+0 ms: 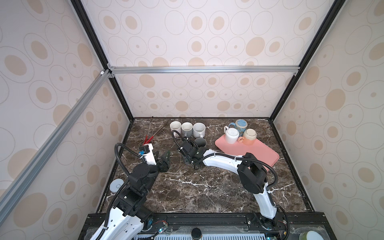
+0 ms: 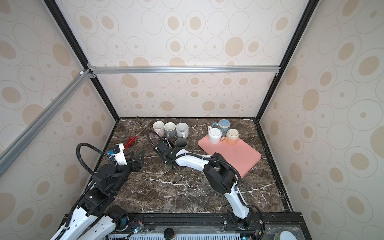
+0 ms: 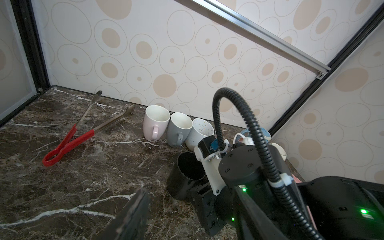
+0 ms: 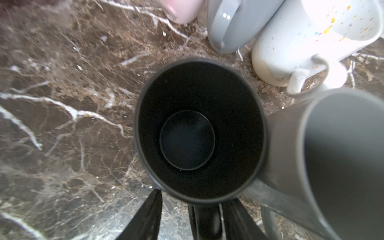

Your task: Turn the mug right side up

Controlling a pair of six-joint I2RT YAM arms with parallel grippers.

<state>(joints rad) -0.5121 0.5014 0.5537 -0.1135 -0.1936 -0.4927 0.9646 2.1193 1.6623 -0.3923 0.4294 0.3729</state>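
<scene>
A black mug [image 4: 199,128] stands upright on the marble table [image 1: 207,187], mouth up and empty; in both top views my right wrist hides most of it [image 2: 171,144]. My right gripper [image 4: 196,199] points down over it. Its jaws are open on either side of the mug's handle [image 4: 205,220], with a gap showing beside one finger. In a top view the right gripper [image 1: 191,161] sits just in front of the mug row. My left gripper [image 1: 162,155] hangs open and empty to the left of the black mug [image 3: 185,176].
A dark grey mug [image 1: 200,142] stands right beside the black one. Three upright mugs, pinkish [image 1: 175,125], grey [image 1: 186,127] and speckled [image 1: 199,129], line the back wall. Red-handled tongs [image 1: 148,137] lie back left. A pink tray [image 1: 255,155] at right carries upside-down mugs [image 1: 231,135].
</scene>
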